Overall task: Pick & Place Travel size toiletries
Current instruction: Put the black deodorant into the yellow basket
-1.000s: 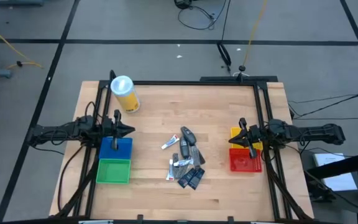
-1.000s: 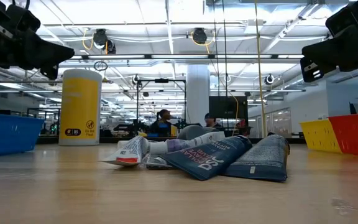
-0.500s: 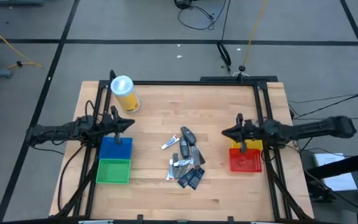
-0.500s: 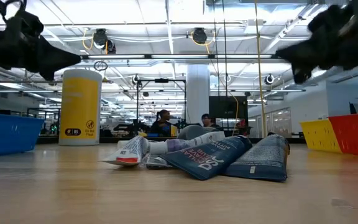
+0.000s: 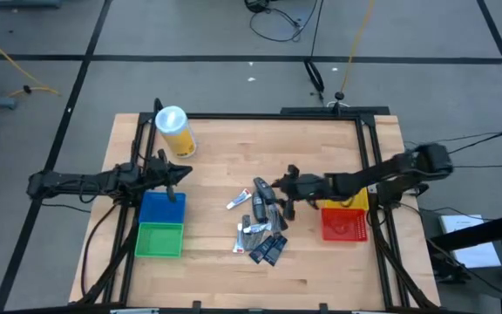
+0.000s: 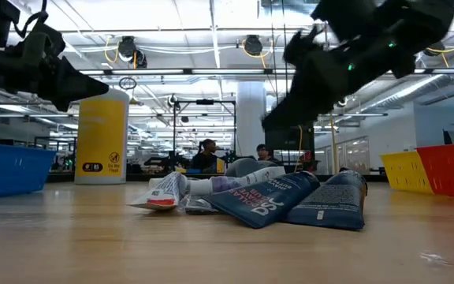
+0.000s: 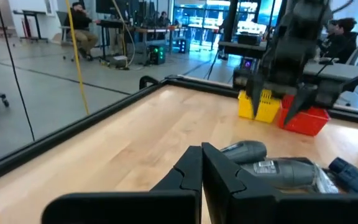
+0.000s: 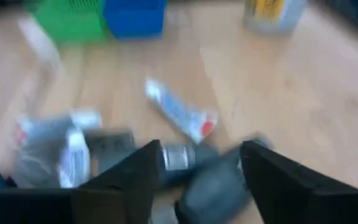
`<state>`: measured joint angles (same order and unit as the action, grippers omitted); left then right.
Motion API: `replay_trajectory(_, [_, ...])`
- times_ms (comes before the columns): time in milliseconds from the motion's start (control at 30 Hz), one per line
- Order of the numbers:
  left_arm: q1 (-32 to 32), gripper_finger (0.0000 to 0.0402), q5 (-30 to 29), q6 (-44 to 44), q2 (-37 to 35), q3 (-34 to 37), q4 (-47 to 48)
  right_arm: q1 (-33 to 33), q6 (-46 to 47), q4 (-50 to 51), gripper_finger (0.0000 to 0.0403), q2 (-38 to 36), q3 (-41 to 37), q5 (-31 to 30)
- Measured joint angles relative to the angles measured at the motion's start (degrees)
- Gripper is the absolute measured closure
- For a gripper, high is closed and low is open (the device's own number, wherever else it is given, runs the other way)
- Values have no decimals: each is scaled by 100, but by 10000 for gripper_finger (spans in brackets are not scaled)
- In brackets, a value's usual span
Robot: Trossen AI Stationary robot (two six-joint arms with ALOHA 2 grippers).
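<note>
the travel size toiletries lie in a loose pile near the middle of the wooden desk, between the bins on either side. the pile holds a dark grey oval piece at its far end, a small white tube just beside it, grey-silver sachets in the middle and dark blue flat packets at the near end. in the low view the packets overlap one another and rest flat on the desk.

the right end effector is extended over the far end of the pile, just beside the dark grey oval piece. its fingers stand apart, released, with nothing between them; the right wrist view shows the pile directly beneath them.

the left end effector hangs above the far edge of the blue bin, well apart from the pile. its fingers are clenched together and grasp nothing.

the green bin touches the blue bin on the near side. the yellow bin and the red bin sit together at the right edge of the desk. a yellow cylinder with a white lid stands at the far left corner.
</note>
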<state>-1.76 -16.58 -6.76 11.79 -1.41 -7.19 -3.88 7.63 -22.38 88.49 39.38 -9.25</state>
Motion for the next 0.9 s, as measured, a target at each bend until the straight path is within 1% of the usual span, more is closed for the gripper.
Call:
replay_trajectory(67, [0, 396, 0, -66, 77, 2, 12, 6, 100, 228, 143, 361, 281, -43])
replay_trajectory(167, [0, 387, 0, -129, 231, 0, -24, 11, 299, 360, 116, 627, 659, -557])
replay_trajectory(233, [0, 386, -1, -146, 315, 2, -67, 18, 354, 419, 107, 785, 727, -741])
replay_trajectory(367, [0, 395, -2, -203, 433, 2, -130, 93, 525, 377, 107, 1009, 722, -729])
replay_trajectory(467, [0, 399, 0, -219, 477, 2, -230, 162, 606, 394, 118, 1170, 732, -707])
replay_trajectory(600, [0, 389, -2, -216, 512, 1, -313, 250, 547, 323, 141, 1362, 727, -720])
replay_trajectory(767, [0, 383, -2, -199, 510, 2, -336, 365, 432, 299, 187, 1390, 731, -735])
replay_trajectory(900, [0, 391, -2, -201, 510, 2, -338, 387, 220, 311, 234, 1362, 742, -770])
